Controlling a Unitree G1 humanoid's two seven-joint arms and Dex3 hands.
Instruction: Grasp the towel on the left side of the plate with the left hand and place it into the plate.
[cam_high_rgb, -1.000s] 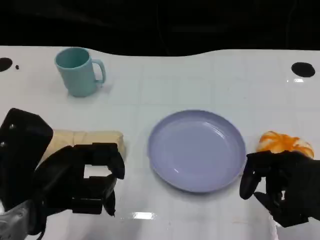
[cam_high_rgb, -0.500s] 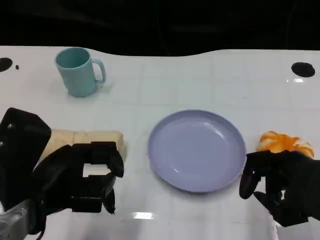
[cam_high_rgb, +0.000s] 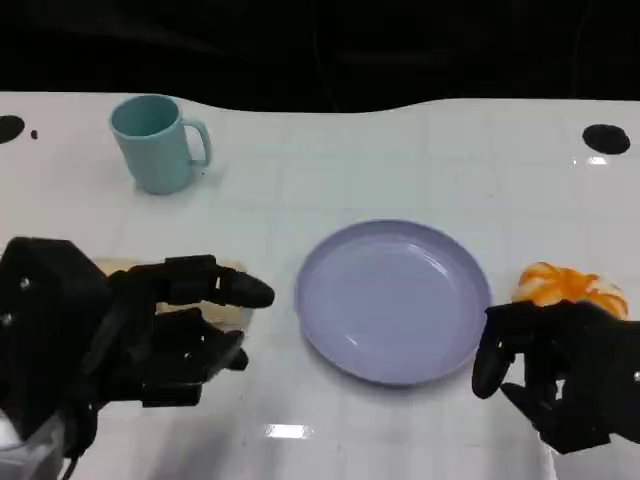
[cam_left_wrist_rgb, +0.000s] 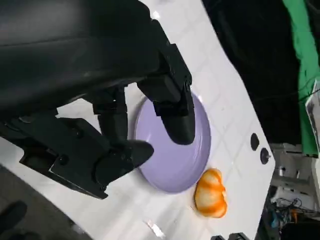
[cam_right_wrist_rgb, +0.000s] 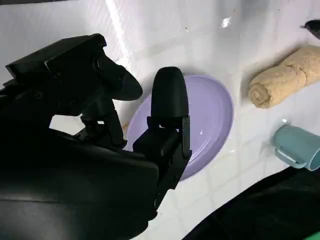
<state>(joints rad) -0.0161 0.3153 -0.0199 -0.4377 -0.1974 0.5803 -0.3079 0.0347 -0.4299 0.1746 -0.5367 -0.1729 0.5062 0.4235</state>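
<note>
- On the glossy white bench (cam_high_rgb: 400, 150), marked with a faint grid, a shallow round lilac plate (cam_high_rgb: 395, 300) lies near the middle, smooth and shiny, with nothing in it.
- Left of the plate lies the towel (cam_high_rgb: 225, 313), a beige roll of soft nubbly cloth, mostly covered in the head view by the left hand (cam_high_rgb: 150, 335).
- That hand is black and blocky, hovering over the towel with its fingers (cam_high_rgb: 215, 290) spread apart and stretched toward the plate; whether they touch the cloth cannot be told.
- The right wrist view shows part of the roll (cam_right_wrist_rgb: 282, 77) lying flat, its spiral end turned toward the plate (cam_right_wrist_rgb: 212, 117).
- At the far left stands a matte teal mug (cam_high_rgb: 155, 140), upright, handle to the right.
- Right of the plate sits an orange-and-white lumpy object (cam_high_rgb: 570, 285), just beyond the right hand (cam_high_rgb: 560, 375); its fingers are loosely curled and apart, holding nothing.
- The left wrist view shows the orange object (cam_left_wrist_rgb: 210, 192) as a ribbed, rounded shape just beside the plate rim (cam_left_wrist_rgb: 167, 187), and green cloth beyond the bench.
</note>
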